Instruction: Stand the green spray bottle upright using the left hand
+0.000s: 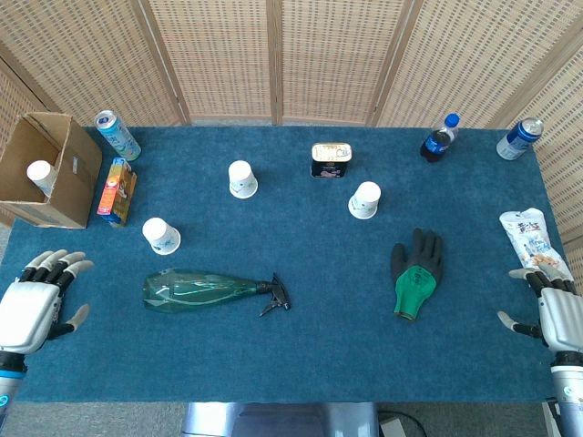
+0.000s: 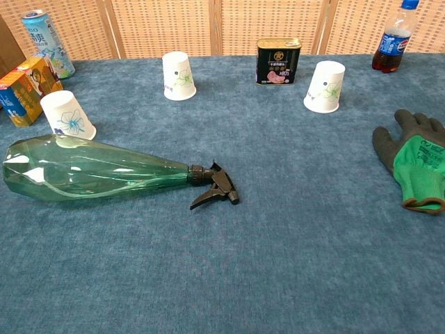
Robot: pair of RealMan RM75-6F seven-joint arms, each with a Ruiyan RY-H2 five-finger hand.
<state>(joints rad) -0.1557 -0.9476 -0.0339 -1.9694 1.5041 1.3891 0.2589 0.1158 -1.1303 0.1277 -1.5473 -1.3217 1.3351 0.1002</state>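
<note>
The green spray bottle (image 1: pixel 202 290) lies on its side on the blue table, its fat base to the left and its black trigger nozzle (image 1: pixel 274 295) to the right. The chest view shows the same green spray bottle (image 2: pixel 90 170) lying flat, with no hand near it. My left hand (image 1: pixel 36 300) hovers at the table's left edge, well left of the bottle's base, holding nothing, its fingers spread. My right hand (image 1: pixel 554 310) is at the far right edge, also empty with fingers apart.
An upturned paper cup (image 1: pixel 161 236) stands just behind the bottle's base; two more cups (image 1: pixel 241 178) (image 1: pixel 364 200) stand farther back. A green-and-black glove (image 1: pixel 416 270), a tin (image 1: pixel 331 159), a cardboard box (image 1: pixel 46 170), cartons (image 1: pixel 117 190), cans, a cola bottle (image 1: pixel 439 137) and a snack bag (image 1: pixel 529 238) ring the table.
</note>
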